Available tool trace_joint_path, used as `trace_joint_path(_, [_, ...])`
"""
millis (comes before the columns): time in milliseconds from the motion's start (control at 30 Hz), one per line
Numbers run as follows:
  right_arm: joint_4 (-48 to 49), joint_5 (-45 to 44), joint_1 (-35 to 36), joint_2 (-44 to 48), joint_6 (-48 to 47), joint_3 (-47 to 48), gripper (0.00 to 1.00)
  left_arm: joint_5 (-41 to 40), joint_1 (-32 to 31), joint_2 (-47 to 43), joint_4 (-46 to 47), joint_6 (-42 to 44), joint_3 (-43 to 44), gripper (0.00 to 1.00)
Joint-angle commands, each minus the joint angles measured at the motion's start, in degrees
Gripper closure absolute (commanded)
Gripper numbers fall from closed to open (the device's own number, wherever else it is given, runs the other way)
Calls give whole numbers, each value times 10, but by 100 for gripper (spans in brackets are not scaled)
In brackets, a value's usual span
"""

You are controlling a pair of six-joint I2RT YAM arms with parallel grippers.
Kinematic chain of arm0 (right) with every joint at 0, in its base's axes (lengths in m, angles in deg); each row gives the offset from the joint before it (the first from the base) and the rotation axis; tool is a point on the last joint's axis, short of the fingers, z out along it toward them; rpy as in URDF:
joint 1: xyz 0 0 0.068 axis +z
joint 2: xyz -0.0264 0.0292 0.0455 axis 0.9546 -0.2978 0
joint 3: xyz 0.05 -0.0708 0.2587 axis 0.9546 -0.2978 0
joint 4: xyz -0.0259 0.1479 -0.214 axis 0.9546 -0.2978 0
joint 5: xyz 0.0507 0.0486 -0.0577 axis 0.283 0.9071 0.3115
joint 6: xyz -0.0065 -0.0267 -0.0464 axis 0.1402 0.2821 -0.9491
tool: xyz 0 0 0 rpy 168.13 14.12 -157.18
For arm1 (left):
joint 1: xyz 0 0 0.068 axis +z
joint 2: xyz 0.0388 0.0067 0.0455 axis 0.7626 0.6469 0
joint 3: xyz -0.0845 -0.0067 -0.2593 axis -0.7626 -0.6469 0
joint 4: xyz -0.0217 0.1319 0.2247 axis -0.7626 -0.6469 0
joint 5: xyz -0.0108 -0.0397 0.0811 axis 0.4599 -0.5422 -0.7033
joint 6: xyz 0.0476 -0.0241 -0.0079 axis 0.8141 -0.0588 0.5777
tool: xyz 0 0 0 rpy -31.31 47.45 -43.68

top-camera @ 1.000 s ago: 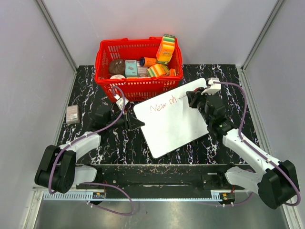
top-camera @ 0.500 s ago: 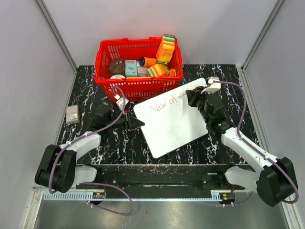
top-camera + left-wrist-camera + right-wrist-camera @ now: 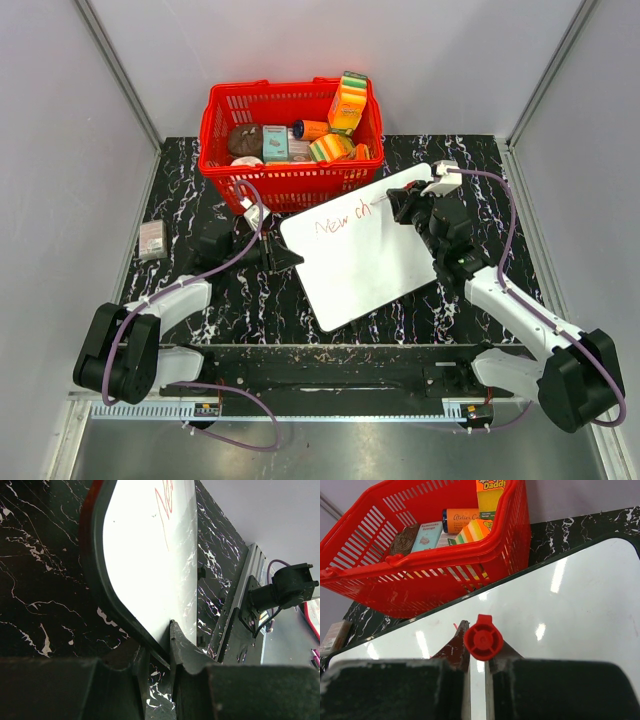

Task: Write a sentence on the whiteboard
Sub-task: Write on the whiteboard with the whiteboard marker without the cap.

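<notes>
The whiteboard (image 3: 365,255) lies tilted on the black marble table, with red writing "New ch" (image 3: 342,218) near its far edge. My left gripper (image 3: 287,259) is shut on the board's left edge; the left wrist view shows the fingers pinching the dark rim of the board (image 3: 145,570). My right gripper (image 3: 397,205) is shut on a red marker (image 3: 483,638), its end cap facing the wrist camera, the tip down on the board (image 3: 560,615) just right of the writing.
A red basket (image 3: 290,180) with sponges and boxes stands behind the board, close to its far edge; it also shows in the right wrist view (image 3: 420,565). A small grey box (image 3: 152,240) lies at the table's left edge.
The right gripper with the marker has shifted slightly left and back over the board beside the "ch". The left arm and the board have not moved.
</notes>
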Motion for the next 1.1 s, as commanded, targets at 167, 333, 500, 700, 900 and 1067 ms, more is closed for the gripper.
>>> trace_joint_path(167, [-12,15,-3,16,6,-1,100,-8,-19,14,-30,98,-4,100])
trace_joint_path(333, [-13,16,-3,25,6,-14,100,-8,-19,15,-31,99,-4,100])
trace_joint_path(500, [-18,10,-3,29,5,-20,100,-9,-19,14,-31,99,-4,100])
trace_joint_path(700, [-20,-5,-4,32,3,-21,100,-8,-19,14,-31,99,-5,100])
trace_joint_path(900, [-16,-21,-4,35,-1,-17,100,-10,-19,14,-31,99,-4,100])
trace_joint_path(1067, [-9,-25,-5,29,-2,-10,100,-8,-19,14,-31,99,-4,100])
